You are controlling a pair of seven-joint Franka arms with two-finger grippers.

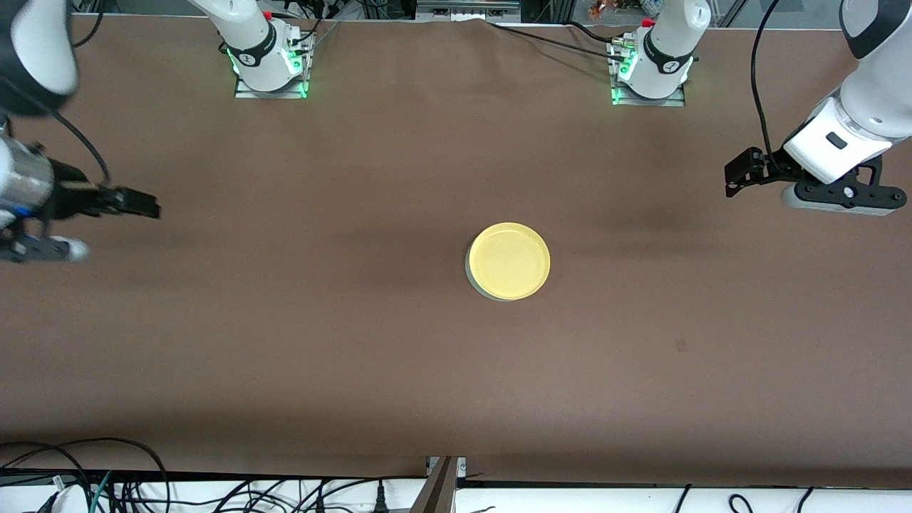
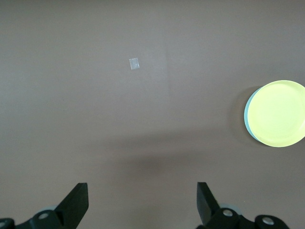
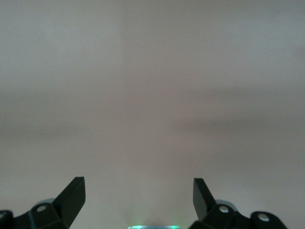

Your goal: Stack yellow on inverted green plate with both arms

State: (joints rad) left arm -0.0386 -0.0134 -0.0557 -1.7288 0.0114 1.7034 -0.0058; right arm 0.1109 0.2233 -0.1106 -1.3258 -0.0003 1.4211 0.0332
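Observation:
The yellow plate (image 1: 510,260) lies right side up on top of the pale green plate (image 1: 470,269) in the middle of the table; only a thin crescent of the green plate's rim shows. Both also show in the left wrist view, the yellow plate (image 2: 278,113) over the green plate's edge (image 2: 247,119). My left gripper (image 1: 737,173) is open and empty, held in the air over the left arm's end of the table, well apart from the plates. My right gripper (image 1: 146,205) is open and empty over the right arm's end of the table. In the wrist views the left gripper (image 2: 142,200) and the right gripper (image 3: 139,195) hold nothing.
The brown table cover (image 1: 356,342) is bare around the plates. A small pale mark (image 1: 681,345) lies on it nearer the front camera, toward the left arm's end; it also shows in the left wrist view (image 2: 134,63). The two arm bases (image 1: 269,60) (image 1: 650,71) stand along the table's edge farthest from the front camera.

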